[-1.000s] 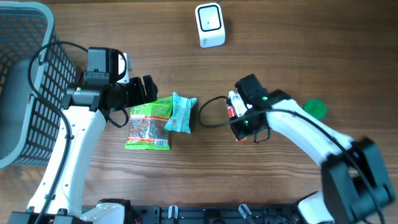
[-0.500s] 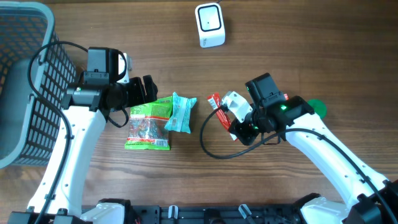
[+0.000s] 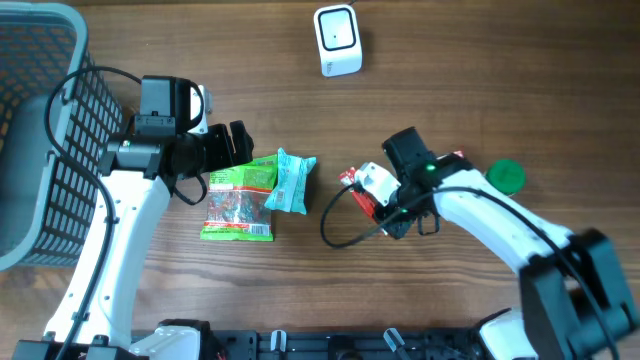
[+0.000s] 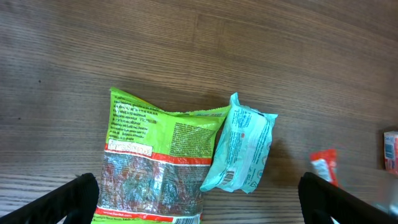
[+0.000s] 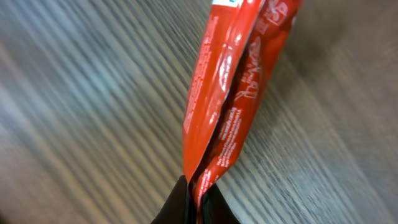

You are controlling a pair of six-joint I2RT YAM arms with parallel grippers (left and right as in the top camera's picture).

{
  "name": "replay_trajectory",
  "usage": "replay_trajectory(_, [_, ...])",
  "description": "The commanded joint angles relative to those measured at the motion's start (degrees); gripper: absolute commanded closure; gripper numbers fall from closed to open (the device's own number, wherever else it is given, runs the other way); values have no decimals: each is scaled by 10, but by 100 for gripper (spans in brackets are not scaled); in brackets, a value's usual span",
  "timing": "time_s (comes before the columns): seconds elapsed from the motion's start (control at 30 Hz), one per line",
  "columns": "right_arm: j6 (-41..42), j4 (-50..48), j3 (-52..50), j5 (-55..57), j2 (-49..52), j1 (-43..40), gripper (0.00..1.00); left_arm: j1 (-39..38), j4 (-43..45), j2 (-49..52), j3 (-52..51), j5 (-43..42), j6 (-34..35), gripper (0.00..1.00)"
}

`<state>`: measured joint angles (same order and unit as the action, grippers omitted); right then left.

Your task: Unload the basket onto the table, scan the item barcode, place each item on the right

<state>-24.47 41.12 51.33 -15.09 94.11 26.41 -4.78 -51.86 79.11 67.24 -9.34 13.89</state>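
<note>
- Nearest the robot: green bag [image 3: 238, 203], flat on the table, well short of the scanner [image 3: 337, 40] and to its left.
- Right gripper [image 5: 194, 205] is clamped on one end of the red packet [image 5: 233, 106]. The packet is off the table, short of the scanner and slightly to its right.
- The packet's long axis runs straight out from the fingertips. It shows edge-on in the wrist view, with no barcode visible.
- Teal pack [image 3: 292, 182] overlaps the bag's scanner-side corner.
- Left gripper [image 3: 241, 145] is left of the scanner, jaws wide, holding nothing.
- Farthest: the scanner, well apart from both arms.
- Judgement: the right arm lowers the packet to the table, about to let it go.
</note>
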Motion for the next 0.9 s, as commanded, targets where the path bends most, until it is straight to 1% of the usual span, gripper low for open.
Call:
replay_trajectory(0.0, [-13, -9, -3, 31, 45, -1, 96, -3, 1, 1, 2, -6, 3, 0])
replay_trajectory(0.03, [-10, -10, -3, 46, 51, -1, 92, -3, 1, 1, 2, -6, 3, 0])
replay_trajectory(0.13, [-5, -10, 2, 63, 50, -2, 91, -3, 1, 1, 2, -6, 3, 0])
replay_trajectory(0.17, [0, -10, 6, 64, 50, -2, 88, -3, 1, 1, 2, -6, 3, 0])
replay_trajectory(0.2, [10, -9, 16, 63, 49, -2, 80, -3, 1, 1, 2, -6, 3, 0])
replay_trajectory(0.23, [14, -3, 25, 62, 47, -2, 67, -3, 1, 1, 2, -6, 3, 0])
replay_trajectory(0.27, [19, 3, 36, 62, 46, -1, 59, -3, 1, 1, 2, -6, 3, 0])
replay_trajectory(0.33, [21, 17, 53, 62, 45, -2, 49, -3, 1, 1, 2, -6, 3, 0])
replay_trajectory(0.37, [21, 25, 61, 62, 45, -2, 46, -3, 1, 1, 2, -6, 3, 0])
replay_trajectory(0.43, [21, 37, 73, 64, 45, -2, 43, -3, 1, 1, 2, -6, 3, 0])
replay_trajectory(0.47, [22, 42, 75, 64, 45, -2, 39, -3, 1, 1, 2, -6, 3, 0])
replay_trajectory(0.57, [27, 61, 75, 64, 46, -2, 38, -3, 1, 1, 2, -6, 3, 0])
replay_trajectory(0.67, [79, 68, 75, 64, 46, -9, 39, -3, 1, 1, 2, -6, 3, 0])
replay_trajectory(0.7, [97, 70, 74, 64, 46, -13, 44, -3, 1, 1, 2, -6, 3, 0])
replay_trajectory(0.73, [111, 71, 74, 64, 46, -16, 52, -3, 1, 1, 2, -6, 3, 0])
replay_trajectory(0.77, [135, 76, 74, 63, 46, -22, 56, -3, 1, 1, 2, -6, 3, 0])
replay_trajectory(0.87, [146, 89, 70, 56, 46, -32, 59, -3, 1, 1, 2, -6, 3, 0])
